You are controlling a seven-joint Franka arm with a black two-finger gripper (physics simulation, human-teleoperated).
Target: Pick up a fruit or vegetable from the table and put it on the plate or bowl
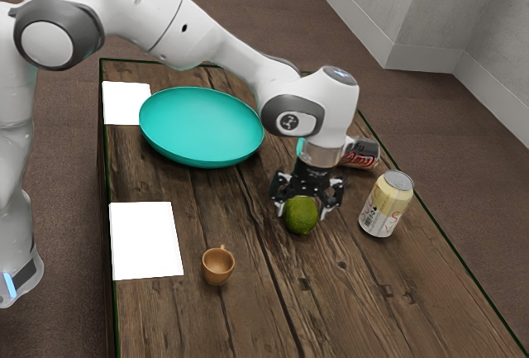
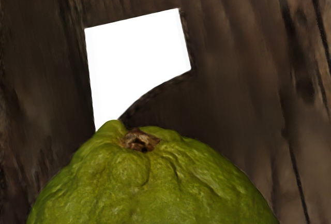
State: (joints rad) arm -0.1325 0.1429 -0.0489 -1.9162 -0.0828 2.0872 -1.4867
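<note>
The green fruit [image 1: 302,216] lies on the desk [image 1: 355,300], about midway along it. The gripper [image 1: 306,199] is set straight down over it, presumably so that it can be taken from above at its widest part. Whether the gripper is clenched on the fruit or merely standing about it cannot be told (the black hand covers the fruit's upper part in the exterior view). In the wrist view the stem scar [image 2: 137,141] is seen close beneath the hand, which suggests a centred approach.

The teal plate [image 1: 178,126] is set toward the exterior view's left and farther back, well apart from the fruit. Bare wood lies between them, so a lifted carry that way is judged unobstructed. Less room is offered on the other side: a yellow can [image 1: 385,203] stands near the fruit toward the exterior view's right, and a red can [image 1: 360,155] lies on its side just behind the arm's wrist. A small brown cup [image 1: 218,264] and a white sheet [image 1: 145,240] are placed nearer the front, off that path. The plate's raised rim would have to be cleared before any release.
</note>
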